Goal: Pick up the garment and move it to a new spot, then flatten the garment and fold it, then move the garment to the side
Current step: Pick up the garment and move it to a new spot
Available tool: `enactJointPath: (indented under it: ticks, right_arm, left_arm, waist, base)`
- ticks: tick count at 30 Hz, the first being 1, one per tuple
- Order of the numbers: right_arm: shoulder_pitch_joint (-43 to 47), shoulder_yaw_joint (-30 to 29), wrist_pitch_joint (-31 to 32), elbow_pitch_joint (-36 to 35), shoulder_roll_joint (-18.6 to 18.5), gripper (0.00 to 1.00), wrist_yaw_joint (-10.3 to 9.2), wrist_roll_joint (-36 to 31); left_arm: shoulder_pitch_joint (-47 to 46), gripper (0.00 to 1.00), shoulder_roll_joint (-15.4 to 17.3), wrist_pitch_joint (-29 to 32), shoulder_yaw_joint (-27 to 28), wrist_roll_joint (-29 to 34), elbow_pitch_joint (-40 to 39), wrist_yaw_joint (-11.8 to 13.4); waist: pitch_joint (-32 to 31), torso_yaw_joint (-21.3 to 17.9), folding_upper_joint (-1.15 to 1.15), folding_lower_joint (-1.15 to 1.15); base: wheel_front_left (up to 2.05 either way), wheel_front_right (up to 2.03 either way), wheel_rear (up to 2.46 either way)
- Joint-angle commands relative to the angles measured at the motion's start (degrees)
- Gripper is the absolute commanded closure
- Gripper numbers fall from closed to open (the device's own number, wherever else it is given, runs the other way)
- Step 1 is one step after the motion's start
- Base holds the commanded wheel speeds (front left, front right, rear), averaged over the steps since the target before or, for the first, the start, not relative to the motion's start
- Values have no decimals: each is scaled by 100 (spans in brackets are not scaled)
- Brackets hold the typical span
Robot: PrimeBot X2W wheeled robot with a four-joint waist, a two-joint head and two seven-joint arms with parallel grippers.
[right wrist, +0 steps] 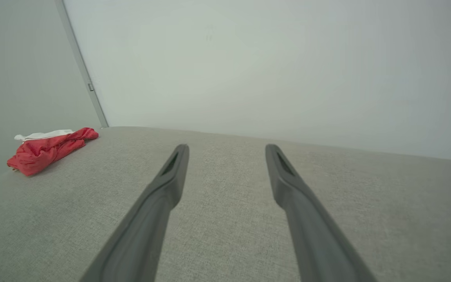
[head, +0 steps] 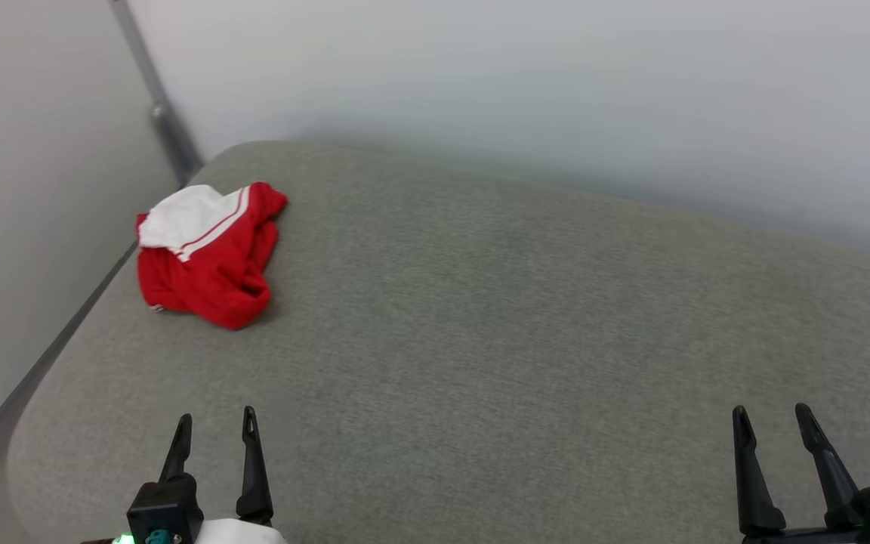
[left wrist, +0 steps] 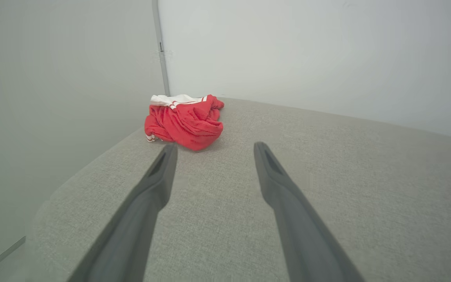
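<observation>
Item: the garment (head: 208,257), one red T-shirt with a white sleeve and thin red-and-white stripe trim. Location: crumpled in a loose heap at the far left corner of the grey fabric-covered pad (head: 518,340), near its left edge and close to the grey corner post (head: 167,125) where two pale walls meet. Condition: bunched, white sleeve uppermost at the back, red body folded over itself in front; not yet flattened or folded. Handling, as judged: light, limp, soft knit that should drape and sag when lifted. It cannot break and is unlikely to slip from a firm pinch, though a shallow pinch may catch one layer only and let the rest trail. Suggested hold: the raised red fold at the near side of the heap, or the ridge along the striped sleeve seam. Grippers: the left gripper (head: 217,414) has its fingers spread with nothing between them, low at the near edge, well apart from the garment and pointing roughly toward it; the right gripper (head: 772,408) is likewise spread and empty, far to the right. Markings: no brand, label or legible writing can be made out anywhere.
</observation>
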Motion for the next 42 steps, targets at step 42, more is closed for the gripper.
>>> enactJointPath:
  ticks: [42]
  right_arm:
    - [-571, 35, -15, -370, -6, 0, -2, -652]
  left_arm:
    - [-2811, 0, 898, -16, 1241, -220, 513, -1063]
  waist:
    - [1226, 351, 0, 0]
  base:
    - [0, 0, 0]
